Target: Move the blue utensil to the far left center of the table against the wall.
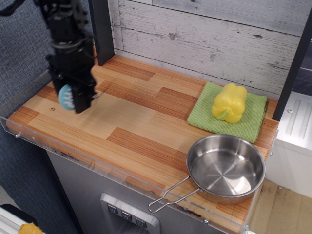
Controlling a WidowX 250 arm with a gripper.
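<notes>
**Scrubber held above the left end of the wooden surface**

Whitewashed horizontal wood planks (219,34) back the scene, and a blue-grey textured fabric-like wall (24,44) runs along the left side. Between them lies the rectangular surface of light and reddish-brown planks (146,122), edged by a clear acrylic rim.

Over its left end hangs the black robot arm, slightly blurred, its dark fingers (73,97) closed on the small light-blue plastic scrubber with pale nubs (67,96). Only the round head shows at the fingers' left side; the handle is hidden. Whether the scrubber touches the surface cannot be told. The wall is just to the left of the fingers, and a dark upright post (102,29) stands behind and to their right.

Well to the right of the fingers, a yellow bell pepper (229,102) sits on a green cloth (243,124). Nearer the front edge on that side rests a round steel pan with a wire handle (225,168).
</notes>
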